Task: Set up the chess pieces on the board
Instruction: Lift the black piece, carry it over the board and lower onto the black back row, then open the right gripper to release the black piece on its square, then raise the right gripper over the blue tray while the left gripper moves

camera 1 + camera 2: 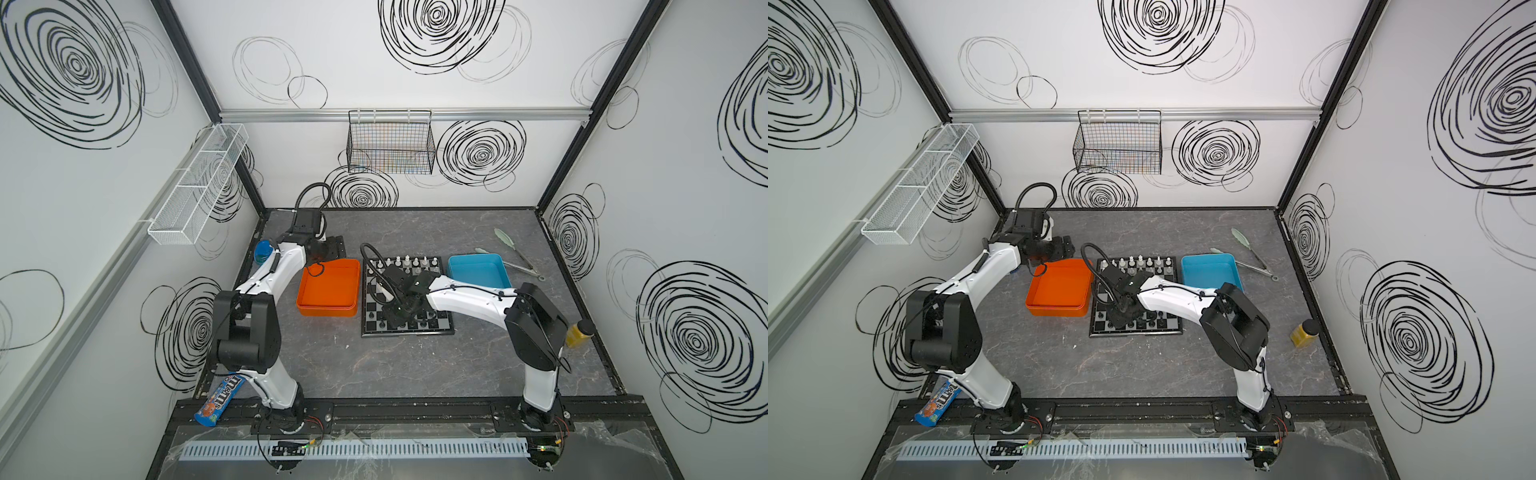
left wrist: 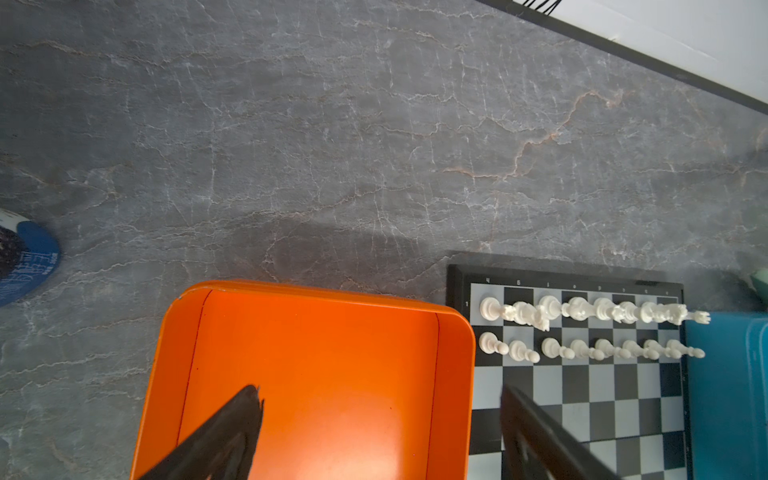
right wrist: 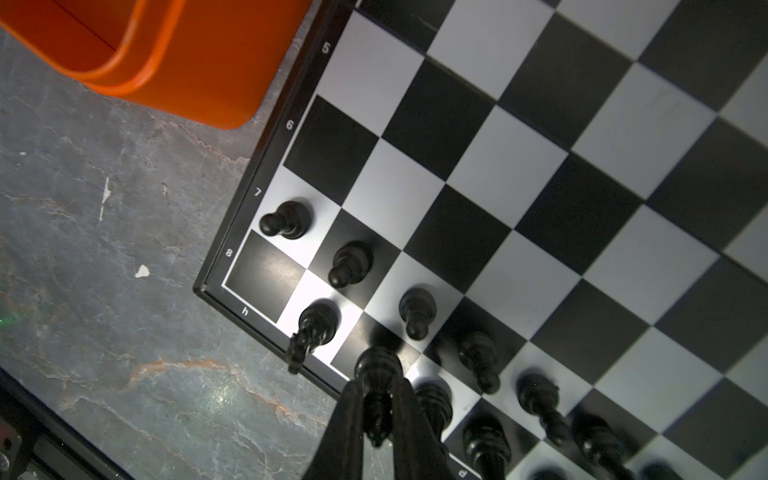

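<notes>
The left gripper (image 2: pixel 379 392) is hovering over the far corner of the orange tray (image 1: pixel 327 311), its fingers spread wide and holding nothing. The tray is sitting on the counter (image 1: pixel 374 374) just beside the board's left edge. The board (image 1: pixel 406 333) is lying mid-counter between that tray and the blue tray (image 1: pixel 478 272). White pieces (image 2: pixel 579 308) are standing upright in its two far rows, filling them. Black pieces (image 3: pixel 350 262) are lining the two near rows, though the near left corner square is showing bare, with a knight (image 3: pixel 316 326) standing next to it. The right gripper (image 3: pixel 376 384) is reaching across the board from the right and hanging over the near row beside the knight, its fingers pinching a black piece (image 3: pixel 376 365) by its top. Whether that piece's base is touching its square cannot be told. Right of the blue tray, tongs (image 1: pixel 524 266) are lying on the counter, and a yellow jar (image 1: pixel 577 332) is standing by the right wall.
</notes>
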You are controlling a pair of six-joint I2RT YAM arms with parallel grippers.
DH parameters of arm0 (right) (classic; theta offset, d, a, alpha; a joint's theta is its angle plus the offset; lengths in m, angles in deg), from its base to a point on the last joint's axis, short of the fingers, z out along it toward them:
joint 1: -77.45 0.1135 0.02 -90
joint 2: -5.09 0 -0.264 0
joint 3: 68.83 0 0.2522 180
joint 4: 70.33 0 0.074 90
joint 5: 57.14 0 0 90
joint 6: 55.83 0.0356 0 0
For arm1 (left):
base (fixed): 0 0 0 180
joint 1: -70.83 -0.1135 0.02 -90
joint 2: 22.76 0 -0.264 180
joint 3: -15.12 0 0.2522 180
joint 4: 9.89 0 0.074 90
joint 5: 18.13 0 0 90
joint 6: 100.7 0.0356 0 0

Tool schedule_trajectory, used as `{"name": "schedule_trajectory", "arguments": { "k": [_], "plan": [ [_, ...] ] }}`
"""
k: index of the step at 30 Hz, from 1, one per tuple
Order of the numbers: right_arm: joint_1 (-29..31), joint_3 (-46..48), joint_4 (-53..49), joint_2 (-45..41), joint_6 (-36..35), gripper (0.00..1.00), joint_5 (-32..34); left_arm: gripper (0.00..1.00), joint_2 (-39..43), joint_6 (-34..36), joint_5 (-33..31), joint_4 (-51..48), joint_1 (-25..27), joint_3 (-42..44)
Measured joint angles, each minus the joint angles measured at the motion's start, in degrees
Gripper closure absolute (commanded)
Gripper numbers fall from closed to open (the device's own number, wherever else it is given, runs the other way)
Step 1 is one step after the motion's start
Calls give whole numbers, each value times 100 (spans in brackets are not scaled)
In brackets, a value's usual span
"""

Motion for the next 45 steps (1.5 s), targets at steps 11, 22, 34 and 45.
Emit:
{"name": "schedule_trajectory", "arguments": {
  "k": [11, 22, 34, 45],
  "plan": [
    [0, 17, 15, 57, 0, 80, -11, 7, 0, 0, 0, 0, 2, 0],
    [0, 22, 22, 57, 0, 78, -24, 7, -2, 2, 0, 0, 2, 0],
    [9, 22, 22, 57, 4, 76, -63, 7, -20, 0, 0, 0, 2, 0],
    [52, -11, -4, 52, 52, 72, -63, 7, -42, 0, -2, 2, 7, 0]
  ]
}}
